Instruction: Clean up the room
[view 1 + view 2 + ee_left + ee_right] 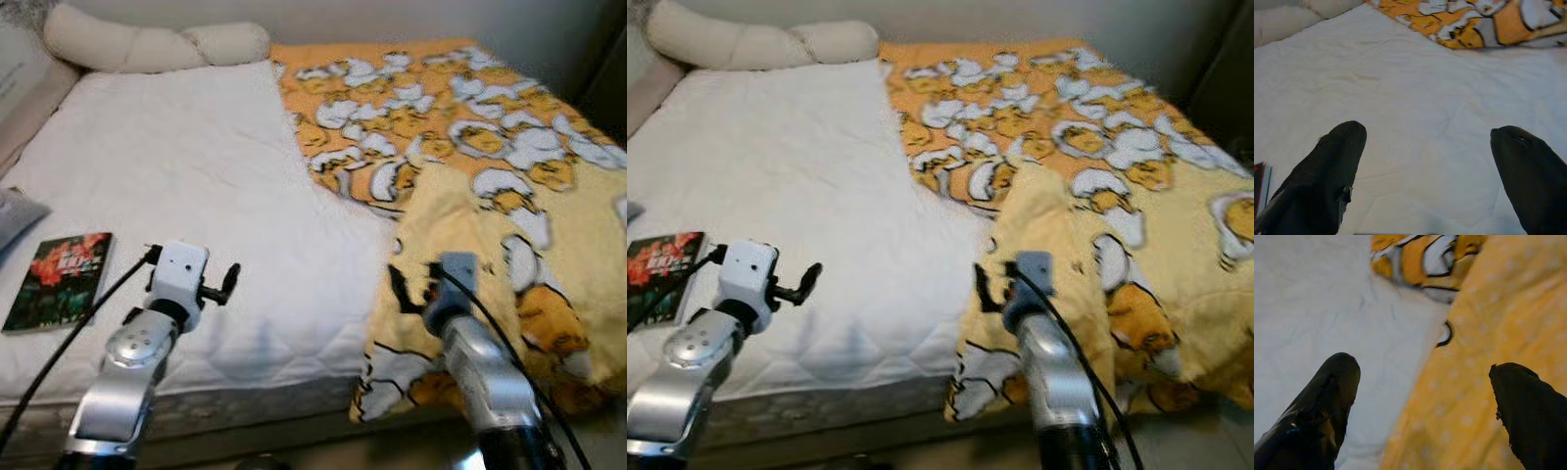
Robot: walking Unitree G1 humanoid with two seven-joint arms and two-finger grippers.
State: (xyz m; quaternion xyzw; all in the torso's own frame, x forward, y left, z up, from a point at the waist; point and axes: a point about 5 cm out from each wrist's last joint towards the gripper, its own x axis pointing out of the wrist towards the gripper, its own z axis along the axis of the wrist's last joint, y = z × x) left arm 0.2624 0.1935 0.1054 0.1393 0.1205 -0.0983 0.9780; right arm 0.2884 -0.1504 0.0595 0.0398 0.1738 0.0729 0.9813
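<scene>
A yellow and orange blanket (470,137) with a cartoon egg print lies bunched over the right half of the bed, its folded corner hanging off the front edge. The white mattress (196,166) is bare on the left half. My right gripper (1425,367) is open just above the blanket's left edge, where yellow cloth meets white sheet; in the left eye view the right gripper (416,289) is near the front of the bed. My left gripper (1427,132) is open over bare sheet, holding nothing, at the front left (227,282).
A dark book (61,279) with a red cover picture lies on the mattress near the front left edge. Long cream pillows (147,44) rest at the head. A grey cloth corner (15,215) pokes in at the far left.
</scene>
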